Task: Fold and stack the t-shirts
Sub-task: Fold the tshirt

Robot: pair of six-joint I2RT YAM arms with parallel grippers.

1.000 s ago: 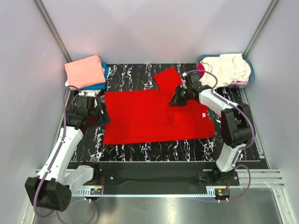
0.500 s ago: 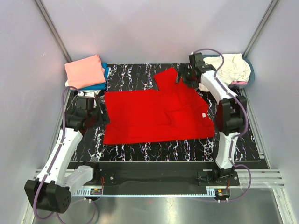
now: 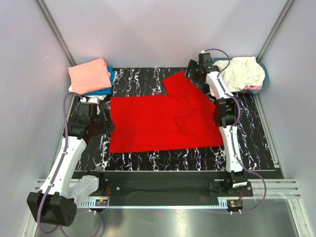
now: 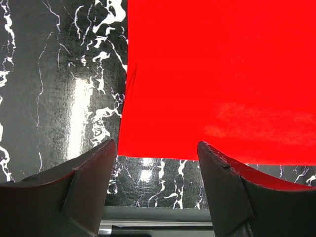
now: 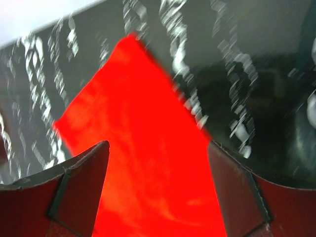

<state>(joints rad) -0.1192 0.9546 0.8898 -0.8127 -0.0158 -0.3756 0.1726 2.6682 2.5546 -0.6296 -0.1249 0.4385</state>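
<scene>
Left hand (image 4: 157, 145) and right hand (image 5: 157, 148), both spread, flank the red shirt (image 3: 148, 123) mid-fold; we'd pinch its sleeve (image 3: 177, 84) next.

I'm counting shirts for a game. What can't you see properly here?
Top view: the salmon-pink shirt covers those under it; only blue and white edges peek out.
Top view: cream shirts hide what lies deeper in the basket.
Right wrist view: motion blur smears the red t-shirt.
Left wrist view: the top and right edges cut it off.

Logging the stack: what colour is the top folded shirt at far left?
The top folded t-shirt is salmon-pink; the top external view shows it best.
</scene>
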